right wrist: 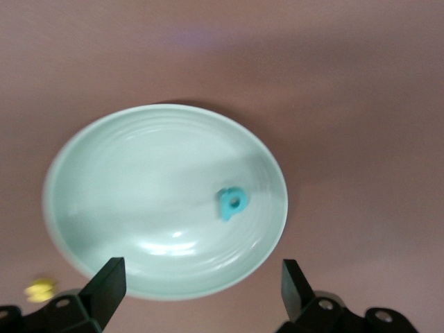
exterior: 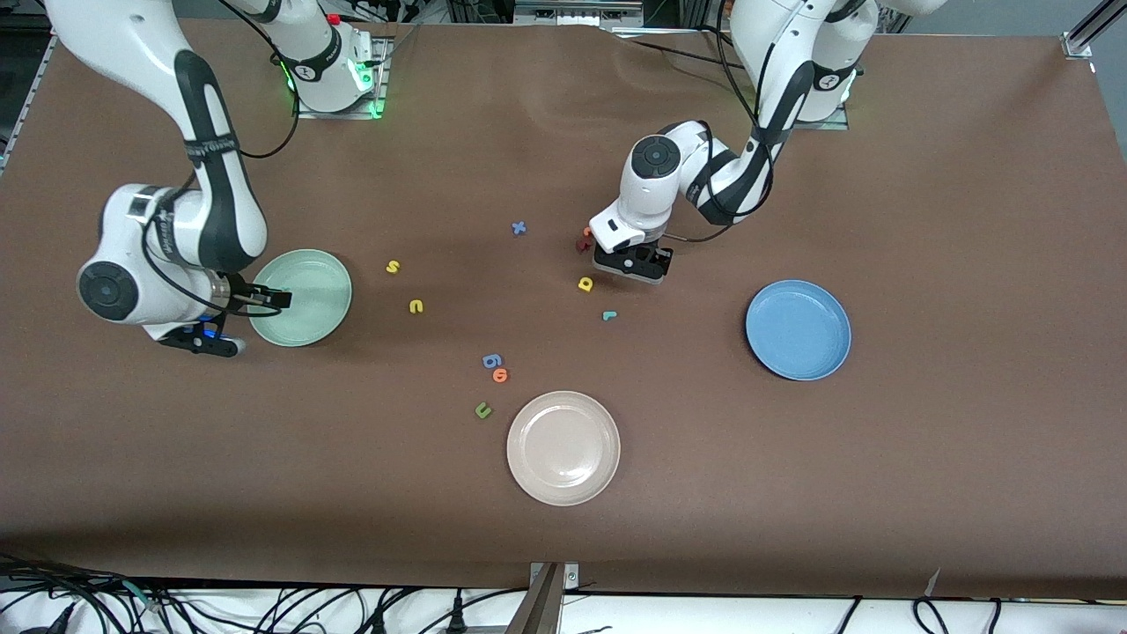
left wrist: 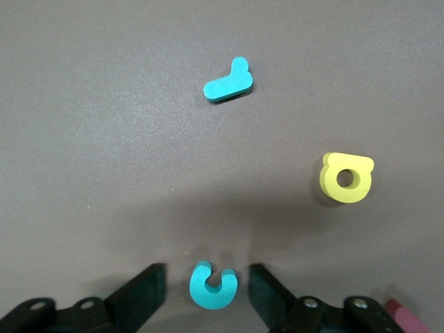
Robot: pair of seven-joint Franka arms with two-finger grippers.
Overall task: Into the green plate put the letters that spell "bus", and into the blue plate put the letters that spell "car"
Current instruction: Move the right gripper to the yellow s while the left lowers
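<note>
Teal "c" (left wrist: pixel 213 285) lies between left pincer (left wrist: pixel 207 295) fingers.

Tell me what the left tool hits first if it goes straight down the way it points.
The left tool points down at the table with its fingers either side of the teal "c", so it would likely meet that letter and the table together; the remaining height is unclear.

Teal "b" (right wrist: pixel 232 204) lies flat in green plate (exterior: pixel 327 263); blue plate (exterior: pixel 798 329) near table's left-arm end.
</note>
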